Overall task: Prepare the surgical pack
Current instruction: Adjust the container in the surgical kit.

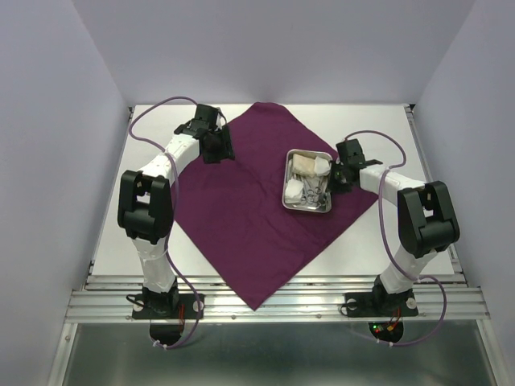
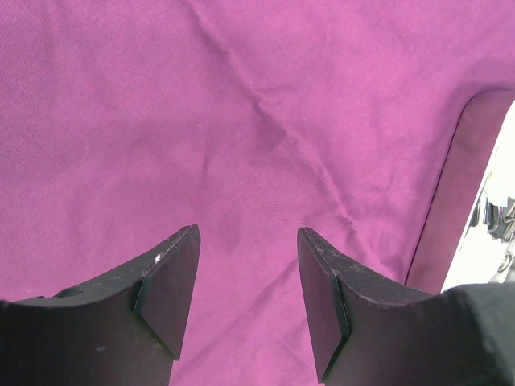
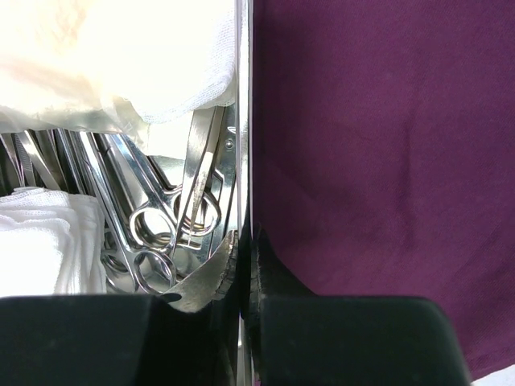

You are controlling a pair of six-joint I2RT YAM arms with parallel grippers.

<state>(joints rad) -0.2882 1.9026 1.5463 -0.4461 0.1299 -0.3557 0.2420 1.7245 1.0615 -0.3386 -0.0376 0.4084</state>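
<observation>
The deep-purple cloth wrap (image 1: 241, 209) lies spread as a diamond on the table. On its right part stands the small steel tray (image 1: 286, 183), holding white gauze wads (image 1: 310, 165) and silver scissor-like instruments (image 1: 315, 195). My right gripper (image 1: 336, 178) is shut on the tray's right wall. The right wrist view shows its jaws (image 3: 246, 241) pinching that thin wall (image 3: 244, 121), one finger inside by the instrument rings (image 3: 153, 225) and gauze (image 3: 121, 64), the other outside over cloth (image 3: 378, 145). My left gripper (image 1: 217, 149) hangs open over bare cloth (image 2: 241, 121), its jaws (image 2: 248, 241) empty, with the tray's edge (image 2: 487, 233) at far right.
White table surface (image 1: 129, 217) shows around the cloth, bounded by pale walls at the back and sides. A metal rail (image 1: 273, 301) runs along the near edge, where both arm bases stand. Purple cables loop from each arm.
</observation>
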